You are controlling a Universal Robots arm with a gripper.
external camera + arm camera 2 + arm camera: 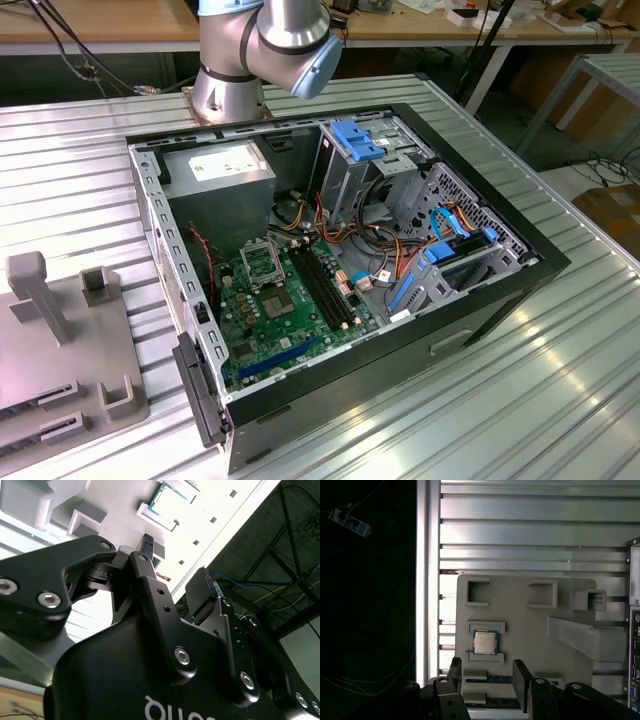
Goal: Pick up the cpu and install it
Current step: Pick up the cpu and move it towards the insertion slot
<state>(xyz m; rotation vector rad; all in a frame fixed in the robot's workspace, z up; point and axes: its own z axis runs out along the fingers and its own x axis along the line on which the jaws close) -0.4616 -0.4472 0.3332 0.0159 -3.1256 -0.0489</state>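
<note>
The gripper, jaws apart, hovers above the cpu between 2 tray ridges.

The exterior view looks down from high at the open computer case. Both wrist views ride close behind the gripper and share the grey tray.

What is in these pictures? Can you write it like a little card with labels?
cpu: lying flat in a slot of the grey tray, not picked up
end effector: open, empty, hanging over the tray close to the cpu
computer case: open on top, green board inside
table: ribbed metal, under the tray and the case
</note>
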